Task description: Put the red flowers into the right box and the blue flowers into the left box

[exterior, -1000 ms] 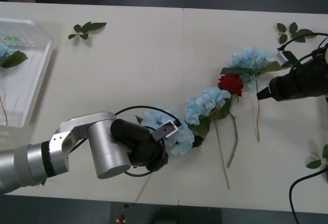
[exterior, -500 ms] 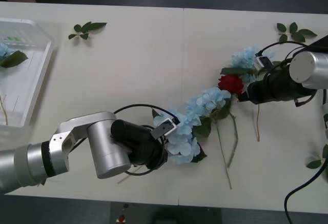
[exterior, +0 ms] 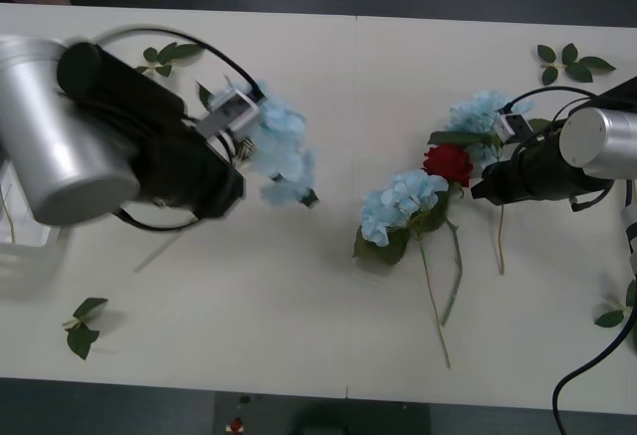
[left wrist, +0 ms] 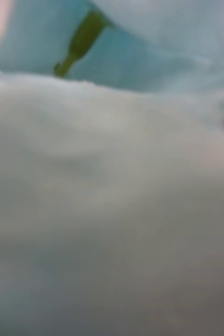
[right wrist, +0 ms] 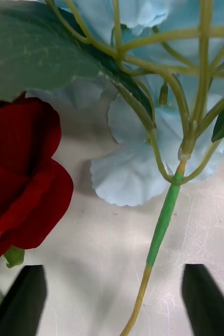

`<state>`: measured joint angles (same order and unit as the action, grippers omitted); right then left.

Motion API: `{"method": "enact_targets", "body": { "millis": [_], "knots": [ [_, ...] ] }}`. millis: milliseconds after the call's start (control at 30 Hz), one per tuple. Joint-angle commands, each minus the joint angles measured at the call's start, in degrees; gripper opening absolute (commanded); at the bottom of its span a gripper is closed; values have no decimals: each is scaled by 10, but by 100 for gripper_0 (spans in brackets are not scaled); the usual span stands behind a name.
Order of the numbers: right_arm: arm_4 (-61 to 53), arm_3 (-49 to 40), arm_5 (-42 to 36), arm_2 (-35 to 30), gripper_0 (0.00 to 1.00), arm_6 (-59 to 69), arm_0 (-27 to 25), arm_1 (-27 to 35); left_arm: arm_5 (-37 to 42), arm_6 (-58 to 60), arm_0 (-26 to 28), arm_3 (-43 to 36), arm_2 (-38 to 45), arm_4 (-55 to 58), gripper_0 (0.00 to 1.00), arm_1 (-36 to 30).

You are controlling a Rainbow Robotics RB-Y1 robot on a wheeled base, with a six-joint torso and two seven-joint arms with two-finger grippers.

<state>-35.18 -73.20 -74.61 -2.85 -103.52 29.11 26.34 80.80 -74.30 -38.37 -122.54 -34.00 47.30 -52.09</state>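
The left gripper [exterior: 239,146] is raised over the worktop [exterior: 299,286] in the front view, at about 10 o'clock from the middle of the picture. It grips a blue flower [exterior: 281,151], whose pale head hangs just at 3 o'clock of the gripper, while the thin stem runs down toward 7 o'clock under the arm. In the left wrist view the pale blue petals [left wrist: 112,210] lie close against the camera and a piece of green stem [left wrist: 80,42] is seen above them.

The right gripper [exterior: 480,192] is low at the worktop on the right side. In the right wrist view its two black fingertips [right wrist: 22,299] stand wide apart, so it is open and it holds nothing. Between them lies the green stem [right wrist: 161,226] of a second blue flower [exterior: 488,116], and the red flower [exterior: 448,162] lies beside it; its bloom is just at 9 o'clock of the right gripper in the front view.

A third blue flower [exterior: 398,206] lies touching the red flower, at 7 o'clock from it, and their stems run down toward 6 o'clock.

The left box [exterior: 30,236] is at the 9 o'clock edge, mostly hidden behind the left arm. Loose leaf sprigs lie at 11 o'clock [exterior: 169,55], at 2 o'clock [exterior: 569,59] and at 8 o'clock [exterior: 82,326] of the worktop.
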Motion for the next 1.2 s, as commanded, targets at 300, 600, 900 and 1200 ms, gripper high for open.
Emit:
{"method": "enact_targets", "body": {
  "millis": [300, 600, 900, 1200],
  "knots": [
    [13, -8, 14, 7, 0, 30, 20, -14, 89, -5, 6, 205, 261, -22, 0, -70],
    [14, -8, 14, 7, 0, 31, 21, -14, -16, -22, 62, 416, 335, -109, 0, -86],
    [-30, -101, -77, -51, 0, 23, 21, 1, -107, -40, 80, 543, 335, -103, 0, -91],
    [-139, -220, -224, -179, 0, 3, 21, 0, -115, -45, 81, 540, 332, -92, 100, -93]
  ]
}}
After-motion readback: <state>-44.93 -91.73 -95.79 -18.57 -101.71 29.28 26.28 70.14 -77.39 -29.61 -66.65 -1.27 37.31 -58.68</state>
